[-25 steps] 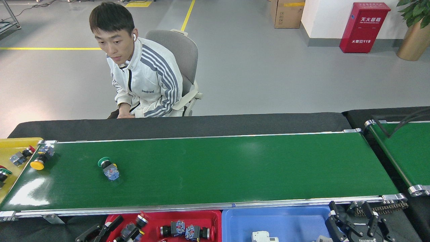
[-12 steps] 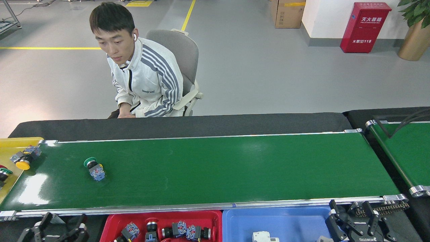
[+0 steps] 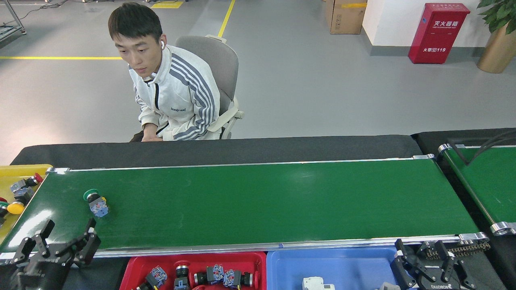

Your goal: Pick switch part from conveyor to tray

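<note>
Head view looks down on the conveyor [image 3: 258, 201], a long, wide green belt with silver edge rails running left to right across a black counter [image 3: 225, 150]. One switch part [image 3: 96, 202], with a green cap and a blue-grey body, lies on its side on the belt near the left end, toward the near half of the belt. Left end effector [image 3: 60, 237] is raised over the near left corner of the belt, its dark fingers spread wide apart and nothing between them; it sits near the switch part, below and left of it in the picture, and does not touch it. Right end effector [image 3: 429, 264] rests low at the near right, beside the belt's end roller; its fingers appear parted and it holds nothing. Along the near edge sit a red tray [image 3: 258, 262] holding several switch parts and, just to its right, a blue tray [image 3: 342, 266] with a white part at its lower edge. At the far left a yellow tray [image 3: 24, 171] holds more switch parts, one with a red cap and one with a yellow cap. A second green belt [image 3: 487, 181] shows partly at the right. Behind the counter a person [image 3: 173, 92] in a white striped jacket sits in a grey chair [image 3: 213, 60].
</note>
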`<state>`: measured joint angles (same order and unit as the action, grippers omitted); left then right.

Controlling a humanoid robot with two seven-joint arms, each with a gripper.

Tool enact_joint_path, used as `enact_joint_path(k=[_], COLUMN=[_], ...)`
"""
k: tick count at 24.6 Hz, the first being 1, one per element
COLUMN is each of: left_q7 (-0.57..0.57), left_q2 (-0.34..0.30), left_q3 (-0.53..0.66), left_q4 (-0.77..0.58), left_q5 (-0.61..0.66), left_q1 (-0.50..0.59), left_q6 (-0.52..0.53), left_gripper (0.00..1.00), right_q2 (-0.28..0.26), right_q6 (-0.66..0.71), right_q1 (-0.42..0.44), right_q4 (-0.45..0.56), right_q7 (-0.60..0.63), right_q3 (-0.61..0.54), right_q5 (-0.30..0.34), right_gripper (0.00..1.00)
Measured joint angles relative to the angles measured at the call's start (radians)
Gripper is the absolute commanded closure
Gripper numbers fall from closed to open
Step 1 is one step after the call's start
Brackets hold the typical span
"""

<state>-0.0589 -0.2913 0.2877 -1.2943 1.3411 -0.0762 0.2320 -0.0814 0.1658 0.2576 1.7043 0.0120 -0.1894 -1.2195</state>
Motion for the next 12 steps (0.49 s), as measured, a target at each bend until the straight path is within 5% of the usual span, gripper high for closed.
enact_joint_path(k=[12], left_q7=[-0.02], left_q2=[-0.038], left_q3=[-0.013], left_q4=[0.201], left_q5=[0.008], left_q1=[-0.118], left_q6=[-0.016], left_gripper=[0.0], right_q2=[-0.003], right_q6=[-0.004], right_q1=[-0.003], right_q4=[0.0], right_q7=[0.0], right_q3=[0.002], right_q5=[0.0], right_gripper=[0.0])
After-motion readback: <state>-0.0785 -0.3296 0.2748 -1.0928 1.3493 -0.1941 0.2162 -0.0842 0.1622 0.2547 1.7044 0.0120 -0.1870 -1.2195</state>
